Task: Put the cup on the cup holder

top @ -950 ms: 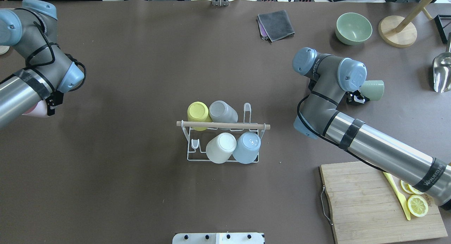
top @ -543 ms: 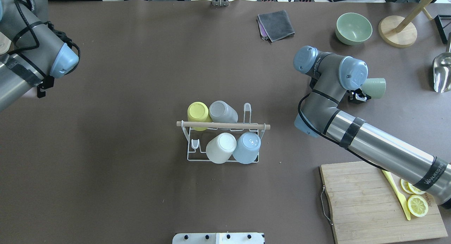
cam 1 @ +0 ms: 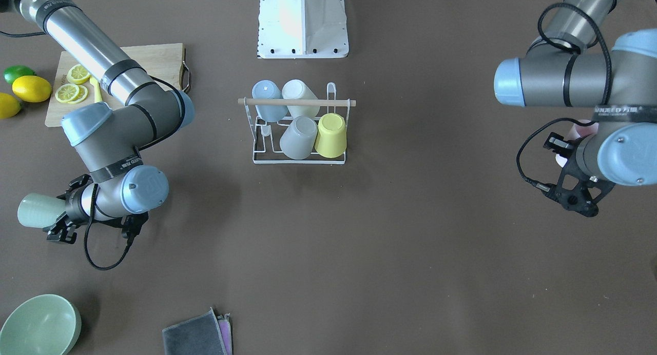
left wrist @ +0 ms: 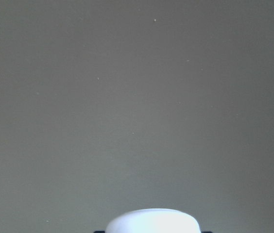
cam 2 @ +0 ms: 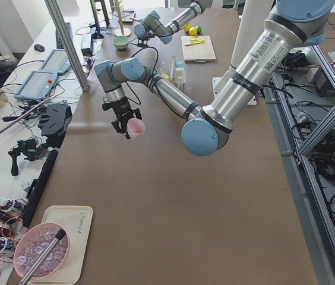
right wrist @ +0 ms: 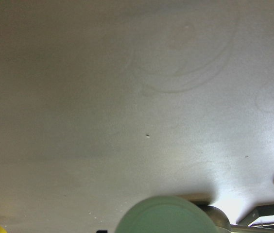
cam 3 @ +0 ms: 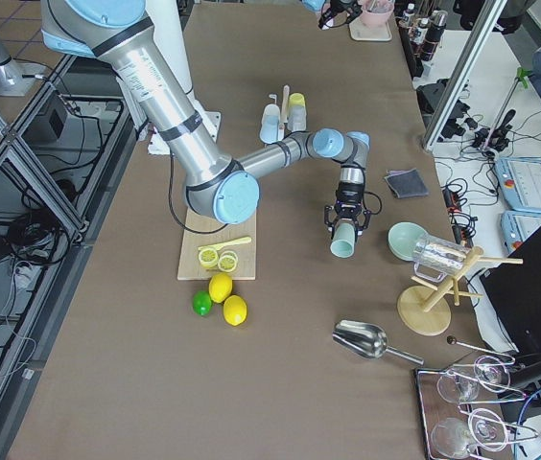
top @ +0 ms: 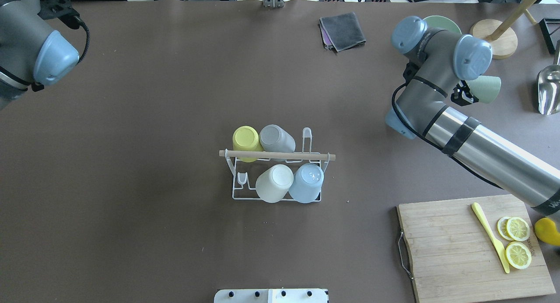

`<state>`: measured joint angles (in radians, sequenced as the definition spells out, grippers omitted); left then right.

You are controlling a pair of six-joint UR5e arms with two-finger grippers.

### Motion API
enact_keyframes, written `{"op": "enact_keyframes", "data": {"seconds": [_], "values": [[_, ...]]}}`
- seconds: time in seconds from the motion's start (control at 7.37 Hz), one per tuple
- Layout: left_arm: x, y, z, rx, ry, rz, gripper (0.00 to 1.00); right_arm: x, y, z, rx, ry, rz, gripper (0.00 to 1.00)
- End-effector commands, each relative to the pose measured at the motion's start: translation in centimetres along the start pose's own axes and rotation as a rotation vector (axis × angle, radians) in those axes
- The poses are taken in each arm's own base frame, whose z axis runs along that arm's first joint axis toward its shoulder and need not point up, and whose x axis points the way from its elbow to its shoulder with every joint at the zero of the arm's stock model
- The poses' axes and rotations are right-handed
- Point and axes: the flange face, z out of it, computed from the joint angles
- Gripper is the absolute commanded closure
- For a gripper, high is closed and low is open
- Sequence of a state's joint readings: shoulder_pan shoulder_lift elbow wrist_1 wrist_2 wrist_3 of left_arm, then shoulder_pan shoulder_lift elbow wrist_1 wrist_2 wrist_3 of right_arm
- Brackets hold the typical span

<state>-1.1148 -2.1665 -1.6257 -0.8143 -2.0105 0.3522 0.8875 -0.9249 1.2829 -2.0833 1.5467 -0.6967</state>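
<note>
- Step in hand, by my reading: carrying. Both arms are holding cups aloft, and neither is over the rack yet.
- The right gripper (top: 466, 95) is clamping a pale green cup (top: 486, 89) that is lying sideways in the air, out toward the bench's far right corner.
- The left gripper (cam 2: 124, 123) is gripping a pink cup (cam 2: 136, 127) off the surface, toward the far left corner. Its wrist view is showing only a pale curve of cup over bare bench.
- The cup holder (top: 275, 155) is sitting mid-bench, well apart from both grippers.
- A yellow cup (top: 245, 139), grey cup (top: 275, 139), cream cup (top: 274, 183) and pale blue cup (top: 307, 182) are riding tipped over on its prongs.
- Two prongs are standing bare: the far right prong (top: 307, 135) and the near left prong (top: 242, 179).
- The next move is calling for swinging one cup in to the centre, turning it mouth-down and lowering it over a bare prong, clear of the wooden rod and the neighbouring cups. The green cup looks suited to the far right prong, the pink to the near left.
- Open brown bench is lying between each arm and the holder, so the approach lanes are looking wide.
- The right side is tighter. A green bowl (cam 1: 38, 327), metal scoop (top: 549, 90) and folded cloth (top: 342, 30) are sitting along the far edge, and a cutting board (top: 450, 250) is filling the near right corner.
</note>
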Motion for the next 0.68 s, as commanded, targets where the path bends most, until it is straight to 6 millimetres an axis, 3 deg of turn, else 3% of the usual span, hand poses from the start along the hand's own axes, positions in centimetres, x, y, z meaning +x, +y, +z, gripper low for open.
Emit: {"op": "enact_keyframes", "data": {"seconds": [0.0, 0.27, 0.54], "values": [[0.7, 0.1, -2.7, 0.160, -0.054, 0.039, 1.00, 2.5, 7.6, -2.1, 0.200, -0.096, 0.100, 1.00], [1.2, -0.5, -4.3, 0.333, -0.108, 0.081, 1.00, 0.5, 12.3, -3.7, 0.356, -0.142, 0.133, 1.00], [1.9, -0.9, -5.7, 0.526, -0.127, 0.024, 1.00, -1.0, 13.7, -5.4, 0.499, -0.211, 0.139, 1.00]]}}
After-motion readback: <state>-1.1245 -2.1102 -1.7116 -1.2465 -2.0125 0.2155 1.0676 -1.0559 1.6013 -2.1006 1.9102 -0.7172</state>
